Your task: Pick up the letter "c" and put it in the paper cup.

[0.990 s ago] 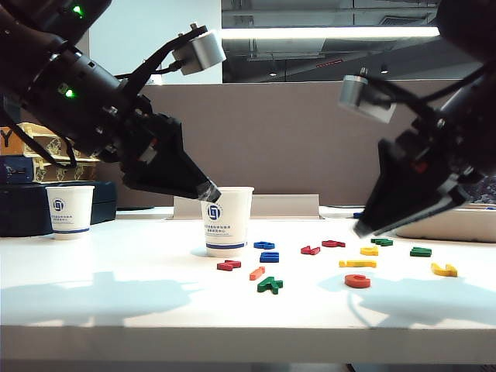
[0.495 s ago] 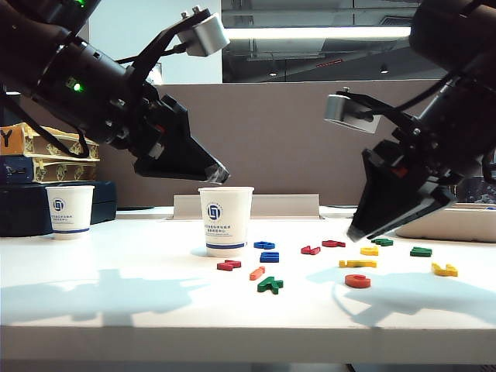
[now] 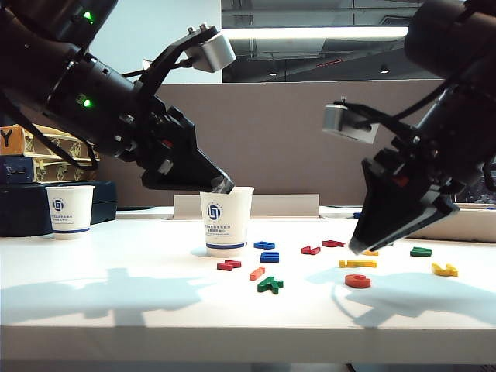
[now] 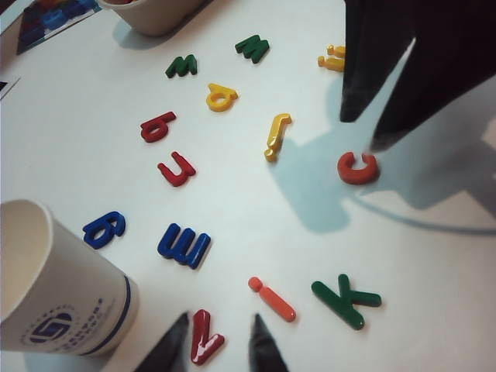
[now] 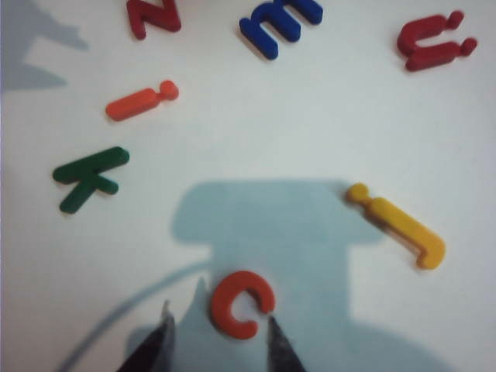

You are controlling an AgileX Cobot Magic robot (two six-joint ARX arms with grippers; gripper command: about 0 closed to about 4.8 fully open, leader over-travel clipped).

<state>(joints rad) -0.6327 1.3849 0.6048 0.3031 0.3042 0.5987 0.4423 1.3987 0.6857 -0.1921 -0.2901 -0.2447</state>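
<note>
Right pincer above the letter "c", paper cup at centre left.

Lay flat on the white table, lower right of exterior frame: the letter "c", with the right pincer hanging just over it, jaws apart, holding nothing. Stood upright left of centre: the paper cup, with the left pincer at its rim, jaws also apart and empty. Scattered between cup and "c": other coloured letters.

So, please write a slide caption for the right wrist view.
Open right gripper poised above the letter "c" lying on the table.
</note>
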